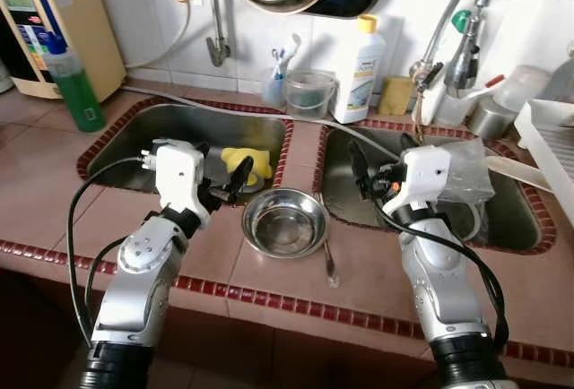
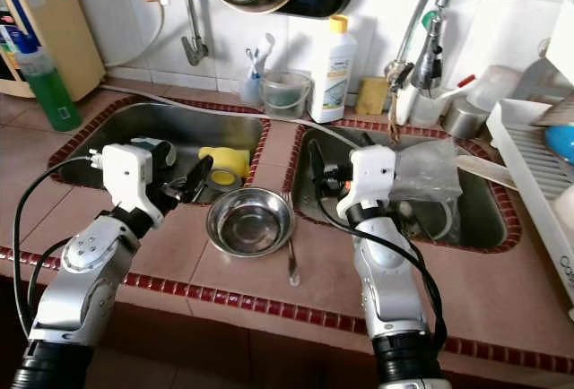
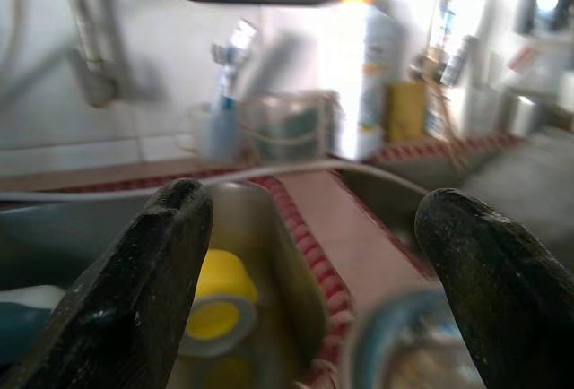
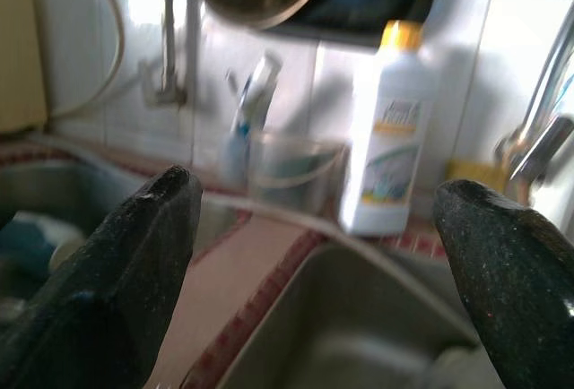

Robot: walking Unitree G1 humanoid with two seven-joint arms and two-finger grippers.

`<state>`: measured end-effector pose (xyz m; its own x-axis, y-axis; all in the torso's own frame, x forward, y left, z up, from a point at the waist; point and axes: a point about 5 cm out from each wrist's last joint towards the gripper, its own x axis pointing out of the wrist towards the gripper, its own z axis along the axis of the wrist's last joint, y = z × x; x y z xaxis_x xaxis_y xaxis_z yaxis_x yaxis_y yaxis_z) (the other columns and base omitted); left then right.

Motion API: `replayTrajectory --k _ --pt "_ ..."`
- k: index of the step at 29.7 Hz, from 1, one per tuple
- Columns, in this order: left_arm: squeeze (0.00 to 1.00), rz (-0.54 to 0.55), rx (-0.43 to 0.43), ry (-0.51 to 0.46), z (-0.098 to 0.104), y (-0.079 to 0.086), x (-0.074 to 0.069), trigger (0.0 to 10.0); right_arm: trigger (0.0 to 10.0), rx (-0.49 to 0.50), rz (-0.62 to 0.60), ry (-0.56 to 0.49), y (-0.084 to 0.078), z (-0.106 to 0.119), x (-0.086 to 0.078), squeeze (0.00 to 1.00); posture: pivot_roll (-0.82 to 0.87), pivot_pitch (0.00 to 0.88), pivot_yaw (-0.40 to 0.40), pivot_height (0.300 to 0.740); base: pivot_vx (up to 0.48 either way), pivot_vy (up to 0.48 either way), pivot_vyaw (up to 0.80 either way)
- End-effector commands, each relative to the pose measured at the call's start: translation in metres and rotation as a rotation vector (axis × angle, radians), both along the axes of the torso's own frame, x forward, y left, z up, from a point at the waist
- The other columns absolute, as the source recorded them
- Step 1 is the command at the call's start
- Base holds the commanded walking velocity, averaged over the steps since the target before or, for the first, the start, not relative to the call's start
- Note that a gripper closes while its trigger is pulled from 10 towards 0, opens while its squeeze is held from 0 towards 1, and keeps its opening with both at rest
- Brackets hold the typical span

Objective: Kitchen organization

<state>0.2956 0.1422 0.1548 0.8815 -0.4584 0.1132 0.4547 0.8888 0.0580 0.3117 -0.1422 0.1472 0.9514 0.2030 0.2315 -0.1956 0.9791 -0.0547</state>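
Steel bowl [image 1: 285, 220] sits just beside the open left gripper [image 1: 229, 183].

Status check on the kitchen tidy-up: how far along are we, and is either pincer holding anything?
Nothing looks put away yet. The steel bowl sits on the counter between the two sinks, a fork beside it. Both pincers are open and hold nothing: the left pincer hangs at the left sink's edge near the yellow cup, the right pincer over the right sink. Bowl, fork and sink items all remain.
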Motion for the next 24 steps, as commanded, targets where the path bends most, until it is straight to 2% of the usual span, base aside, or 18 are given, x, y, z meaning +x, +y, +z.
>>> replayTrajectory --k 1,6,7,8,11,14,24 --pt "0.00 -0.067 0.041 -0.009 0.002 -0.008 -0.004 10.0 10.0 -0.003 0.012 0.007 0.000 0.001 -0.003 0.00 -0.10 0.054 -0.003 0.740 0.000 0.000 0.00" --pt "0.00 -0.116 0.080 -0.002 -0.001 -0.010 -0.010 10.0 10.0 0.006 0.020 0.026 0.002 -0.002 -0.007 0.00 -0.10 0.061 -0.003 0.740 0.000 0.000 0.00" --pt "0.00 -0.180 0.093 -0.002 -0.001 -0.015 -0.017 10.0 10.0 0.015 0.015 0.052 0.003 -0.007 -0.009 0.00 -0.10 0.069 -0.001 0.740 0.000 0.000 0.00" --pt "0.00 -0.180 0.093 -0.002 -0.001 -0.015 -0.017 10.0 10.0 0.015 0.015 0.052 0.003 -0.007 -0.009 0.00 -0.10 0.069 -0.001 0.740 0.000 0.000 0.00" --pt "0.00 -0.265 0.100 -0.012 0.001 -0.024 -0.027 10.0 10.0 0.061 0.004 0.101 0.007 -0.011 -0.010 0.00 -0.10 0.073 -0.003 0.740 0.000 0.000 0.00" --pt "0.00 -0.303 0.109 -0.017 0.002 -0.029 -0.032 10.0 10.0 0.123 0.041 0.161 0.012 -0.014 -0.008 0.00 -0.10 0.078 -0.003 0.740 0.000 0.000 0.00" --pt "0.00 -0.350 0.118 -0.022 0.006 -0.034 -0.042 10.0 10.0 0.058 0.194 0.253 0.018 -0.007 0.001 0.00 -0.09 0.078 -0.033 0.740 0.000 0.000 0.00"
